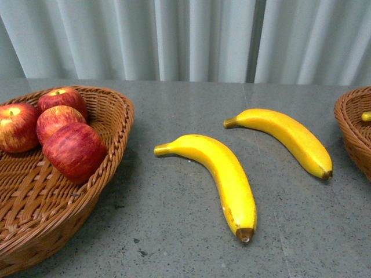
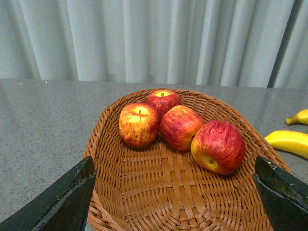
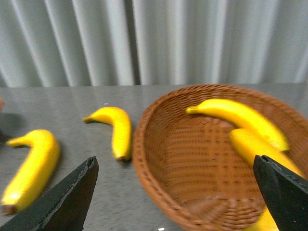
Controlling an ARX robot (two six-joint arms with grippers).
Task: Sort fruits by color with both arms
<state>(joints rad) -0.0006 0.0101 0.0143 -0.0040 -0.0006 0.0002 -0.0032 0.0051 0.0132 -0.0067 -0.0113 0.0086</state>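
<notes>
Several red apples (image 1: 74, 150) lie in the wicker basket (image 1: 119, 124) on the left. Two yellow bananas rest on the grey table between the baskets, one near the middle (image 1: 223, 174) and one further right (image 1: 290, 136). In the left wrist view my left gripper (image 2: 174, 166) is open over that basket's (image 2: 159, 192) near end, short of the apples (image 2: 219, 146), holding nothing. My right gripper (image 3: 175, 162) is open and empty over the right basket (image 3: 144, 159), where bananas (image 3: 240, 118) lie. Neither arm shows in the front view.
The right basket (image 1: 351, 133) is cut off by the front view's right edge, a banana tip (image 1: 366, 116) showing inside. A pale pleated curtain (image 1: 191, 35) hangs behind the table. The right wrist view shows both loose bananas (image 3: 33, 163) (image 3: 118, 130) beside the basket.
</notes>
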